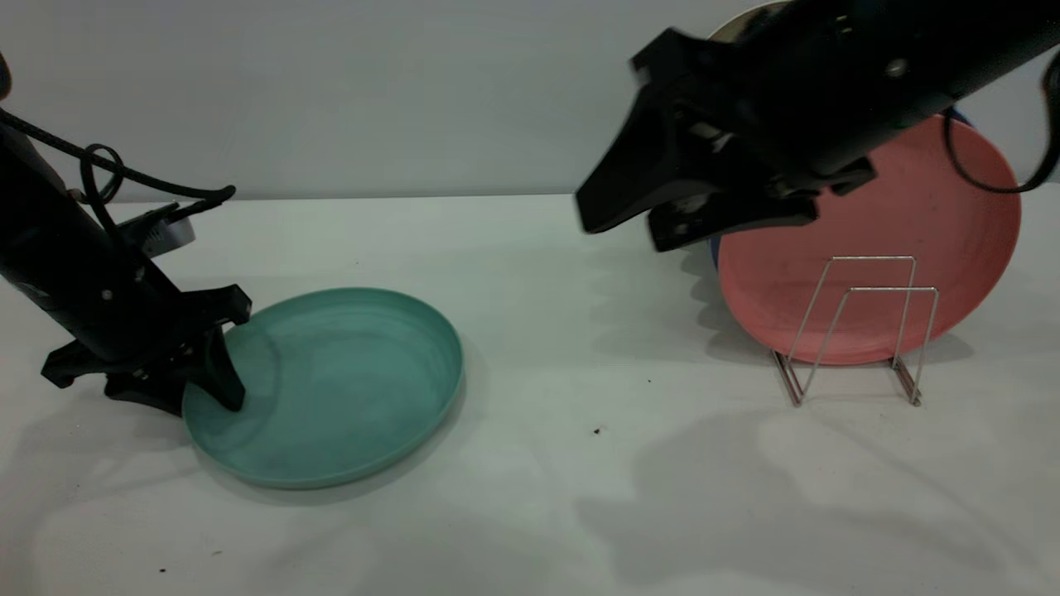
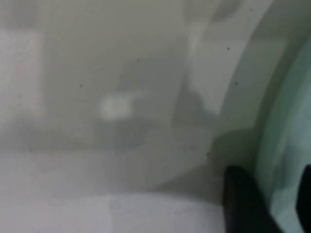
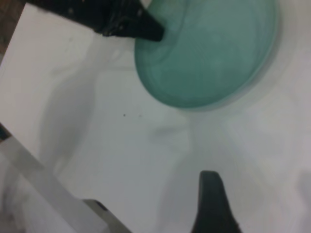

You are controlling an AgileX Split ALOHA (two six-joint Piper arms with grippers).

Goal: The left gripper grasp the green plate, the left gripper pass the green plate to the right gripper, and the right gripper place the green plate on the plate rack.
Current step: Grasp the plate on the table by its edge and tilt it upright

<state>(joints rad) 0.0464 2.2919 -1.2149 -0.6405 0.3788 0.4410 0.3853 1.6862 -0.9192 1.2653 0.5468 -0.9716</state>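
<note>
Flat on the tabletop [image 1: 530, 513] nearest the camera lies the green plate [image 1: 331, 389], well apart from the plate rack [image 1: 861, 331], where a salmon-pink plate [image 1: 869, 240] already stands. My left claw [image 1: 203, 389] straddles the green plate's rim on the side away from the rack, one finger inside, one outside; whether it has clamped yet, I cannot tell. My right claw [image 1: 621, 223] hovers open above, beside the rack. I judge the grasp is in hand; next comes squeezing firmly, lifting, and carrying rackward for the handover.
</note>
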